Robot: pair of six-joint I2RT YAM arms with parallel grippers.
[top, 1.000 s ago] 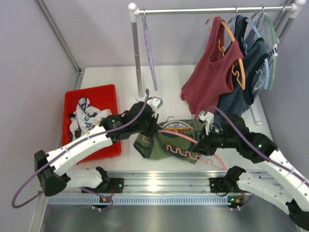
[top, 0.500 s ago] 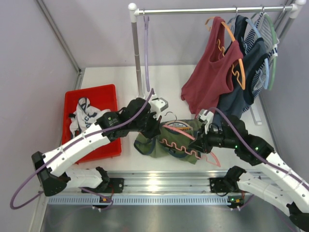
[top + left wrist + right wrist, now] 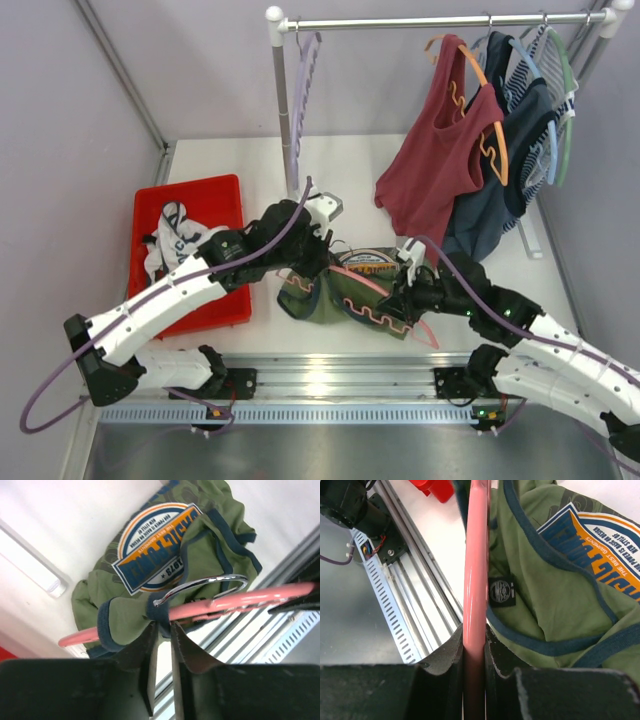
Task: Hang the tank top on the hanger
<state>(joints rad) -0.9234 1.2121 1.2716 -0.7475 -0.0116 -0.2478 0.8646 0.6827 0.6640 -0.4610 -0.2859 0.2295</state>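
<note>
The olive-green tank top [image 3: 345, 290] with navy trim and a round chest graphic lies crumpled on the white table between my arms. My left gripper [image 3: 162, 627] is shut on the navy trim of one strap, which is looped over the salmon-pink hanger [image 3: 220, 605] beside its metal hook [image 3: 205, 584]. My right gripper [image 3: 475, 635] is shut on the hanger's arm [image 3: 476, 555], holding it across the top. In the top view the hanger's wavy bar [image 3: 375, 315] lies over the garment, my left gripper [image 3: 318, 258] near its middle and my right gripper [image 3: 400, 295] at its right.
A red bin [image 3: 190, 250] with a white printed garment stands at the left. A rail [image 3: 430, 20] at the back carries a lilac hanger [image 3: 305, 75], a dark red tank top [image 3: 440, 150] on an orange hanger and other clothes. The rail post [image 3: 285, 110] stands just behind my left gripper.
My right gripper has carried the hanger leftward, sliding it further across the tank top. My left gripper has risen slightly with the strap. The lilac hanger on the rail has swung.
</note>
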